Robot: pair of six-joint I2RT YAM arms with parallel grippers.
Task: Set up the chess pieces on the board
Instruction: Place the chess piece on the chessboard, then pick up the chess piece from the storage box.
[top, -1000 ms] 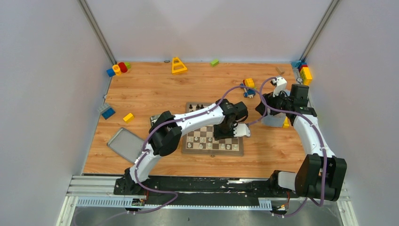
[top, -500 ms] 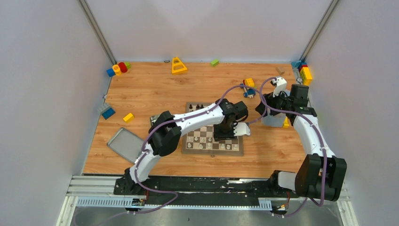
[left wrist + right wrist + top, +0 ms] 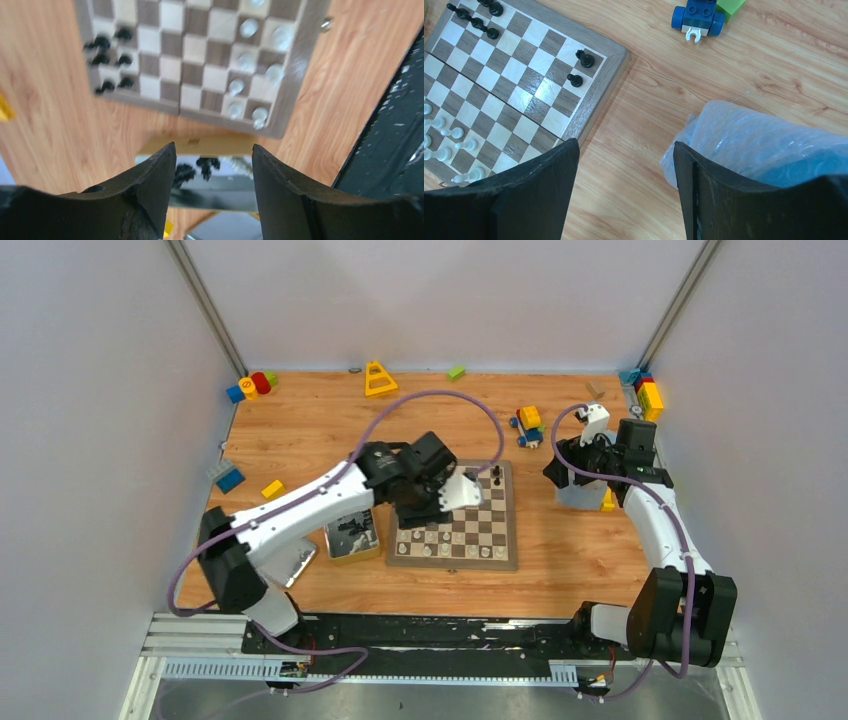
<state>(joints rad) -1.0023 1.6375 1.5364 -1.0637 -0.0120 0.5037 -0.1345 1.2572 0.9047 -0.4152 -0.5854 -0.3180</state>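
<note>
the left gripper (image 3: 214,155), jaws now opening and empty, is swinging off the board (image 3: 450,562) to the tin (image 3: 331,537) by its left edge, so a drop seems done and the next pickup is due.

Occluded and unresolved areas, left wrist view
The board (image 3: 200,65) ahead of the jaws is blurred and cut off by the top edge. The tin (image 3: 220,146) between the jaws is partly hidden by the left gripper (image 3: 214,147). The chess pieces (image 3: 202,167) inside it are too blurred to identify.
</note>
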